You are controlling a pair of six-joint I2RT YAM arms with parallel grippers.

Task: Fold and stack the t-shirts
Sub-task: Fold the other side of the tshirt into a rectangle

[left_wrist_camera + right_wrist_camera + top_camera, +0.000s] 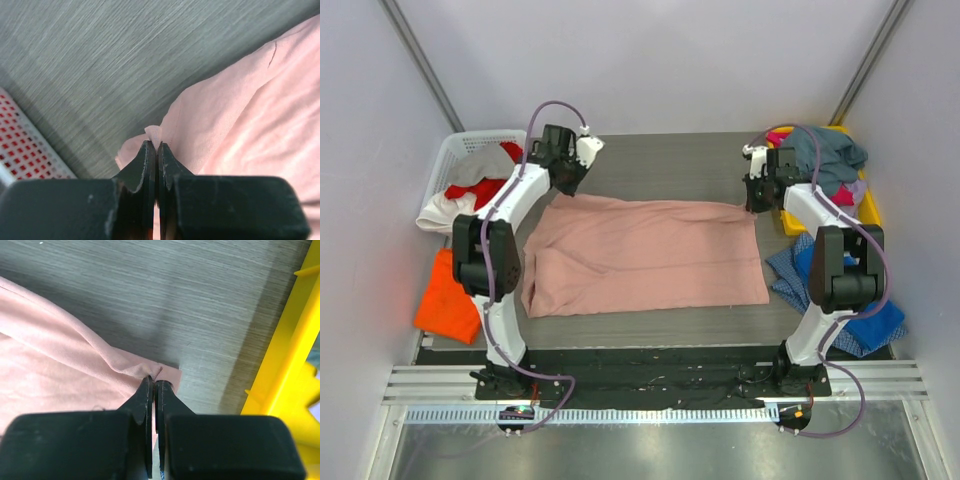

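Top view: a large dusty-pink fabric t-shirt (pixel 645 255) lies spread flat across the middle of the dark grey wood-grain table (pixel 660 160), its long side running left to right and a crease running along its length. The left tool (pixel 154 146), jaws drawn to a narrow slit, pinches the shirt's far-left corner. The right tool (pixel 152 381), likewise almost closed, pinches the far-right corner. Both corners are held up, above the table surface. A white perforated plastic basket (pixel 460 150) at the far left holds red and white garments (pixel 470 190), and a bright orange t-shirt (pixel 448 295) lies at the near-left edge. A yellow plastic bin (pixel 869 208) at the far right carries a grey-teal t-shirt (pixel 830 155); a blue t-shirt (pixel 880 325) lies beside the right arm
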